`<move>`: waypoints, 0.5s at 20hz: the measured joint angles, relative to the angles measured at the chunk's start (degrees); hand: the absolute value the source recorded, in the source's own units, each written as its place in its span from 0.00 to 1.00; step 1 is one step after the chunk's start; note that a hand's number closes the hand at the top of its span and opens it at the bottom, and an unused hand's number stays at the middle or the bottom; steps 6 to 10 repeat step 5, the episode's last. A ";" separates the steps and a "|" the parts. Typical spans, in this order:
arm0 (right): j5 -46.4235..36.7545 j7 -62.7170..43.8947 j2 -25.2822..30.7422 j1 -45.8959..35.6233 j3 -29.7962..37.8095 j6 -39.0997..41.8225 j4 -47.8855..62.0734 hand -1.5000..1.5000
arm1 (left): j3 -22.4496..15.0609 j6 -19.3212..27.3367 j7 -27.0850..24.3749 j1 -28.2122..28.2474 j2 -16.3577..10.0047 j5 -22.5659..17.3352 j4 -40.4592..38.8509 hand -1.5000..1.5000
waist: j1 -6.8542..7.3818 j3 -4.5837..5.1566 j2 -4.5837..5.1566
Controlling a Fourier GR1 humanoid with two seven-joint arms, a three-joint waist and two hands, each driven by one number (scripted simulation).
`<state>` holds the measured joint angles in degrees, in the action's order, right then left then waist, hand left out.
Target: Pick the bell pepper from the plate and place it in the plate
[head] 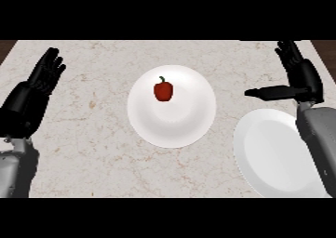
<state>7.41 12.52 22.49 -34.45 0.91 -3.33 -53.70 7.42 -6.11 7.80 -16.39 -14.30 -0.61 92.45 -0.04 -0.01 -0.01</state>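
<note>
A small red bell pepper (163,90) with a green stem lies on the upper part of a white plate (176,125) in the middle of the counter. A second white plate (270,155) sits at the lower right, partly covered by my right forearm. My right hand (299,76) is open above that plate, fingers straight and pointing away, thumb stretched left toward the pepper's plate; it touches nothing. My left hand (33,90) rests open at the left edge, fingers up, well away from both plates.
The marble counter (95,139) runs across the view, with dark wood floor showing at the far corners (2,49).
</note>
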 measured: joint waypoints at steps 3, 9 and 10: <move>0.06 1.25 2.08 2.38 1.55 2.78 -1.12 0.00 | -0.39 0.33 0.08 0.62 0.75 0.45 0.77 0.50 | 0.02 0.00 -0.01; -0.66 3.17 3.43 2.07 2.59 4.10 0.94 0.00 | 0.27 -0.68 -0.09 1.14 0.21 -0.31 1.04 0.50 | 0.23 0.00 0.03; -0.66 3.17 3.43 2.07 2.59 4.10 0.94 0.00 | 0.27 -0.68 -0.09 1.14 0.21 -0.31 1.04 0.50 | 0.23 0.00 0.03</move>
